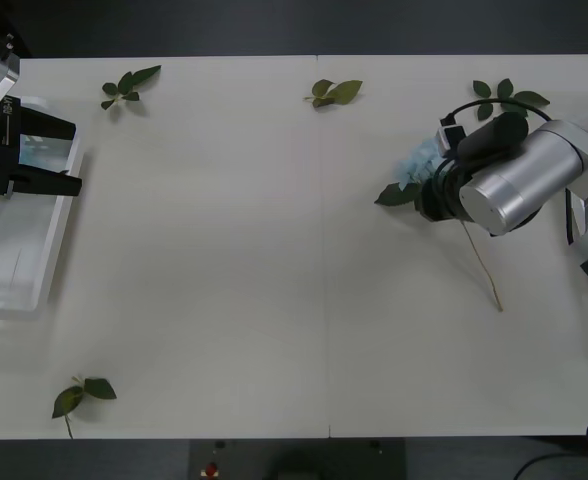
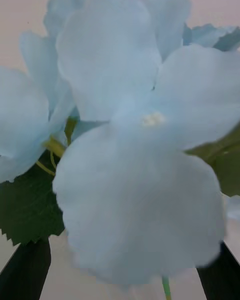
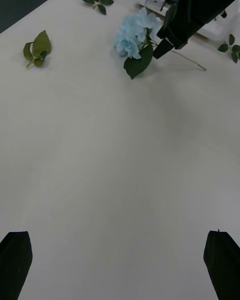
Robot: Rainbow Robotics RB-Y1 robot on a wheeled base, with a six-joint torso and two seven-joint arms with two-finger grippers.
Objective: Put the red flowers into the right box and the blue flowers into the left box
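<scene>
White tabletop point(image 1: 224, 250): right gripper point(image 3: 167, 42) – black fingers apart – straddles pale-blue fluffy artificial flower point(image 3: 134, 34). Next: close, carry to translucent left tray point(image 1: 24, 260). Left gripper point(image 1: 59, 155) waits, open.

A wide white bench point(image 1: 224, 260) spreads across the front view, matte and evenly lit, with a thin seam point(image 1: 321, 250) running front to back through its middle. Beyond the far edge lies a dark band of floor point(image 1: 274, 25), and another dark strip runs along the near edge. Loose green leaf sprigs point(image 1: 129, 85) sit scattered near the corners and the far edge, throwing only soft, faint shadows on the pale top.
</scene>
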